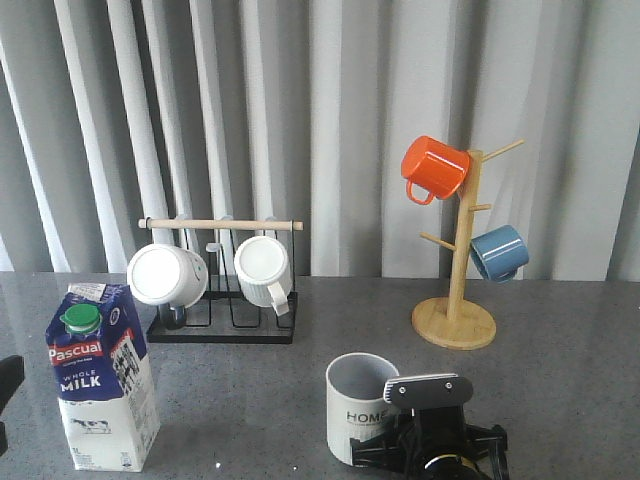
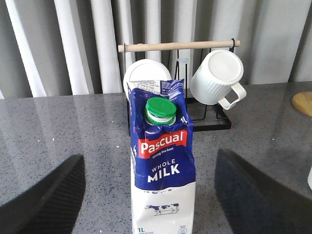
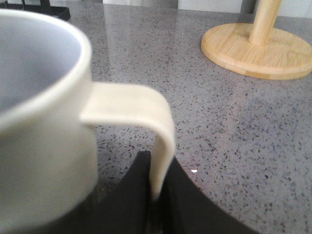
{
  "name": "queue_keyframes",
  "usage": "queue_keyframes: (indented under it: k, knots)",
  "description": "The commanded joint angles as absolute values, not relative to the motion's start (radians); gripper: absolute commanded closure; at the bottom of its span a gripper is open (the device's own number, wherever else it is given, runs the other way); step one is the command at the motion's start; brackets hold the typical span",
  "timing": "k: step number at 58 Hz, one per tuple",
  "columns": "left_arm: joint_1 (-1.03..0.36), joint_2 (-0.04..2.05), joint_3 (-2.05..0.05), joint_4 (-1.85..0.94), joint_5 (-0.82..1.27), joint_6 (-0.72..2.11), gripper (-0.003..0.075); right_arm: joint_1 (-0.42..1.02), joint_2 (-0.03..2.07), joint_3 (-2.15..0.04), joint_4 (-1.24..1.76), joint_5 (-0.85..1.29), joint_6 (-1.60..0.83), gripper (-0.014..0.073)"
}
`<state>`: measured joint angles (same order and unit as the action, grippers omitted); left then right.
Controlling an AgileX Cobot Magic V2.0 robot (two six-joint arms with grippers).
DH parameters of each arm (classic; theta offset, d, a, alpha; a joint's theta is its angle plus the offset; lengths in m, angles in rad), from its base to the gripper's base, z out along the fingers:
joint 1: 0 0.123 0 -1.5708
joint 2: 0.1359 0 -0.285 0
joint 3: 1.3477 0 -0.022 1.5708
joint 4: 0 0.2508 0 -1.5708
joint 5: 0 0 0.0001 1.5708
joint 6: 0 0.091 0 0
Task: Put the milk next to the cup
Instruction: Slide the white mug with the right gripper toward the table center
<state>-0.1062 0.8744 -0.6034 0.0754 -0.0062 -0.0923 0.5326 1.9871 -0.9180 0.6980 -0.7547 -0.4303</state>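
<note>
The milk [image 1: 103,390] stands upright at the front left of the grey table, its green cap and red label facing the left wrist view [image 2: 163,180]. My left gripper [image 2: 152,195] is open, one finger [image 2: 46,195] on each side of the carton and apart from it; only a dark bit of it shows at the front view's left edge. The cup [image 1: 360,405], off-white with "HOME" lettering, stands at the front centre. My right gripper [image 3: 155,183] is shut on the cup's handle [image 3: 158,131]; it also shows in the front view [image 1: 405,430].
A black wire rack [image 1: 222,330] with a wooden bar holds two white ribbed mugs [image 1: 165,273] behind the milk. A wooden mug tree [image 1: 455,322] at the back right carries an orange mug [image 1: 435,167] and a blue mug [image 1: 498,252]. Grey curtains hang behind.
</note>
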Motion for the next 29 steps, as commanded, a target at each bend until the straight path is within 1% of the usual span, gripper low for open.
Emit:
queue_keyframes:
  k: [1, 9, 17, 23, 29]
  knots:
    - [-0.111, 0.868, -0.637, 0.065, -0.071, -0.101, 0.0197, 0.535, 1.948, -0.940, 0.652, -0.785, -0.486, 0.0515]
    - [-0.111, 0.868, -0.637, 0.065, -0.071, -0.101, 0.0197, 0.535, 1.927, -0.933, 0.622, -0.764, -0.491, 0.0433]
    - [-0.111, 0.868, -0.637, 0.065, -0.071, -0.101, 0.0197, 0.535, 1.897, -0.882, 0.623, -0.822, -0.456, 0.0366]
    - [-0.111, 0.868, -0.637, 0.065, -0.071, -0.101, 0.0197, 0.535, 1.872, -0.832, 0.609, -0.850, -0.429, 0.0348]
    - [-0.111, 0.868, -0.637, 0.065, -0.071, -0.101, 0.0197, 0.535, 1.831, -0.782, 0.531, -0.842, -0.413, 0.0348]
